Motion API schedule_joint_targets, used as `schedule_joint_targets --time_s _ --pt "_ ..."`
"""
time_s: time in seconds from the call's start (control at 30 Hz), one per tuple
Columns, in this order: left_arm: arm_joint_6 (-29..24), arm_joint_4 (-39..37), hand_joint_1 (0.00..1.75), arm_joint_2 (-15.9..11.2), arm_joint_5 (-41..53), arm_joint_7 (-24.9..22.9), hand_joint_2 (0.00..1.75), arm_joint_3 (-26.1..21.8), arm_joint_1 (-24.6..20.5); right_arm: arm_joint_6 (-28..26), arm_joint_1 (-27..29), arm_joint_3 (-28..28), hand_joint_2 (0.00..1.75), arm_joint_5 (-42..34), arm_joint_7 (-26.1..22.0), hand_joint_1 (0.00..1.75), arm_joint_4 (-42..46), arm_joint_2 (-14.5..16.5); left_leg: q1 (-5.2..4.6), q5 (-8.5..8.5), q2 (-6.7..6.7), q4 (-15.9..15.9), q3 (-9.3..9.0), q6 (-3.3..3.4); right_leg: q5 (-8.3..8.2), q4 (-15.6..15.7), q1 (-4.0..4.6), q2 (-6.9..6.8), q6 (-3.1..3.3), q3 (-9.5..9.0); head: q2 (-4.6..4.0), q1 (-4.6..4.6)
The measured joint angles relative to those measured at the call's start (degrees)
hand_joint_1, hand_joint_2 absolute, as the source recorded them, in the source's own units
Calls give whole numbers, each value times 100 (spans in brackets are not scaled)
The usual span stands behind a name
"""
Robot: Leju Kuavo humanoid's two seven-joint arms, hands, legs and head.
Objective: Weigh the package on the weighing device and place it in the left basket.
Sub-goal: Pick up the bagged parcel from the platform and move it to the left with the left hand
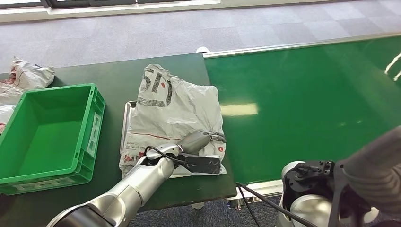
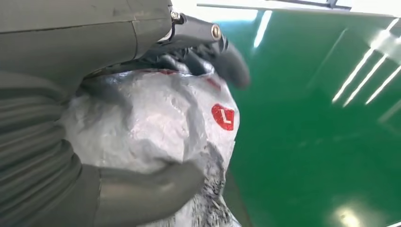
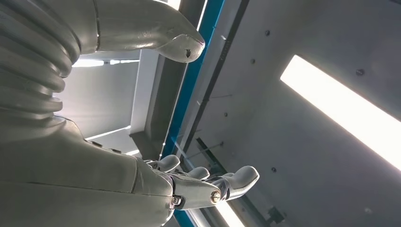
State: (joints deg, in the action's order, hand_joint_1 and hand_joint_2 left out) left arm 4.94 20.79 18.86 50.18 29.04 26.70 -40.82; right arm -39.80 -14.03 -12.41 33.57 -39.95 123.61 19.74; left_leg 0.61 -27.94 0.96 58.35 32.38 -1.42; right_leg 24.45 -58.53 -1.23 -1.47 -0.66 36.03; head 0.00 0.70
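The green belt (image 1: 302, 109) is cut off at the right edge. The green basket (image 1: 90, 137) is seen left of the scale (image 1: 126, 113), which is almost wholly hidden under the grey package (image 1: 175, 109). The package's near corner is gripped by the left hand (image 1: 201, 141). The right hand (image 3: 208, 184) is held spread, grasping nothing.

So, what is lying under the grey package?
A metal tray-like weighing device shows only at its edge beside the package; the rest is covered. The left hand grips the package's near end.
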Motion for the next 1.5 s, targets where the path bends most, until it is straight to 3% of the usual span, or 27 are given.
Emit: schedule_joint_targets --time_s 0.93,1.03,1.2,1.37,1.5 --pt "-184 24 175 26 -282 144 175 -15 -79 -1 -4 20 175 14 0 0 -348 0 -1 0 2 -1 1 0 0 0 0 5 0 5 0 0" --pt "-755 52 175 26 -385 202 175 -62 -71 0 0 31 175 46 0 0 -356 0 -1 0 3 0 2 -1 0 0 0 5 1 7 0 0" --pt "-2320 481 175 -64 -1129 380 175 -586 -198 -2 22 91 175 85 0 0 -357 -3 1 5 6 -1 4 -5 -1 -2 1 9 1 10 0 -1" --pt "-3628 1410 175 -439 -1290 342 175 -1317 -409 -2 65 164 175 79 0 0 -351 -9 5 7 12 -1 0 -8 -2 -5 5 17 2 12 0 1" --pt "-4125 2211 175 -770 -980 123 175 -1645 -328 -2 133 238 175 51 0 0 -323 -26 9 8 11 -2 3 -10 -1 -5 8 17 2 12 0 0"
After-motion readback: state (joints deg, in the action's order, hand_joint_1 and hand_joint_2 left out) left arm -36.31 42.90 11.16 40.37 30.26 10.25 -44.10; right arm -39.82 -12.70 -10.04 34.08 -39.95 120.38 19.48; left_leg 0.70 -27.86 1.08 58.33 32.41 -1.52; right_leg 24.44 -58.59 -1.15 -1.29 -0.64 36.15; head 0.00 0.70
